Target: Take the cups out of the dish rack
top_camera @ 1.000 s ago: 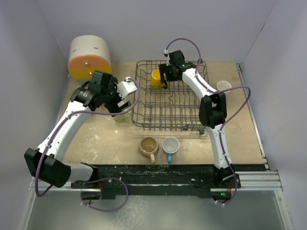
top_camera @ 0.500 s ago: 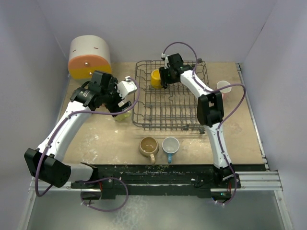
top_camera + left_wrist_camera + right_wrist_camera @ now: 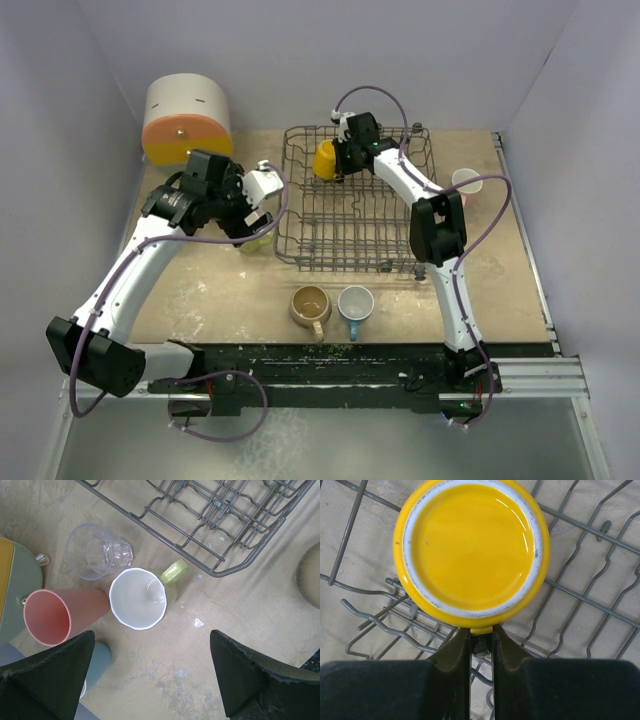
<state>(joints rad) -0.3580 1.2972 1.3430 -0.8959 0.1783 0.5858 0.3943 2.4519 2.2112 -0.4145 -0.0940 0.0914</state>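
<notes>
Your right claw [image 3: 481,647] pinches the handle of the yellow cup [image 3: 470,550], tipped on its side at the dish rack's [image 3: 350,230] far end, apparently for lifting out. Your left claw [image 3: 150,650] hangs wide open above the yellow-green cup [image 3: 137,599] on the counter [image 3: 195,625].

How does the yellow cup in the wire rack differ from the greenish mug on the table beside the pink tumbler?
The yellow cup lies tilted in the dish rack; the yellow-green mug stands upright on the table. The right gripper pinches the yellow cup's handle; the yellow-green mug's handle is free, the left gripper open above it. The cup is bright yellow, the mug pale green, white inside. Both have handles.
</notes>
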